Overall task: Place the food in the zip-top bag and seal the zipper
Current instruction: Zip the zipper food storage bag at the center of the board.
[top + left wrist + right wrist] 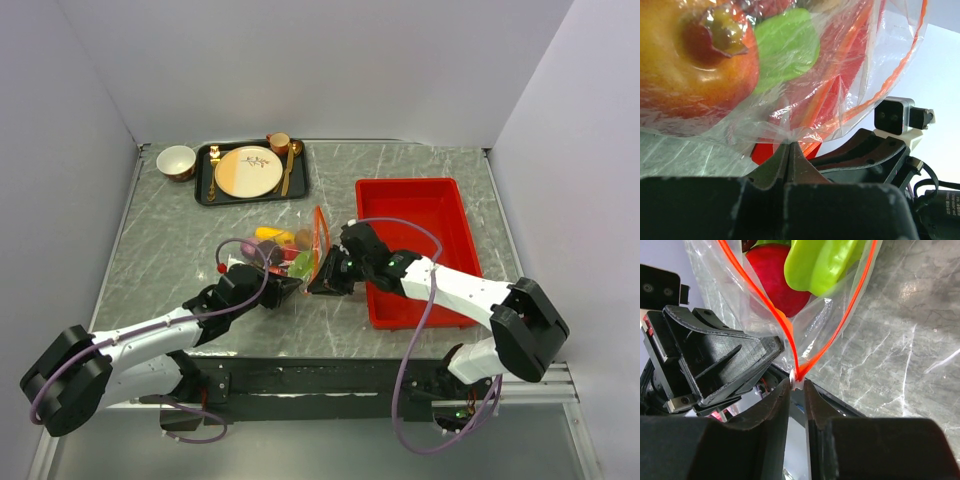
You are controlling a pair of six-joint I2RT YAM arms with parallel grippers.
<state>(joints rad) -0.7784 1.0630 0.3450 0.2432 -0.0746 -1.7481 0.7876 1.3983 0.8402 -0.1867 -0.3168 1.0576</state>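
Left gripper (790,146) tight on zip-top bag (860,70), right gripper (797,385) part open around zipper (797,376) end, food (690,60) blurry behind film.

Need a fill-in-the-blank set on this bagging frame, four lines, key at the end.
1. The left gripper has its jaws shut on the clear plastic of the ____.
2. The right gripper has the pale end of the ____ between its jaws.
3. In the right wrist view, the food piece in front of the red one is ____.
4. The tray beside the right arm is coloured ____.
Missing words: zip-top bag; zipper; green; red.
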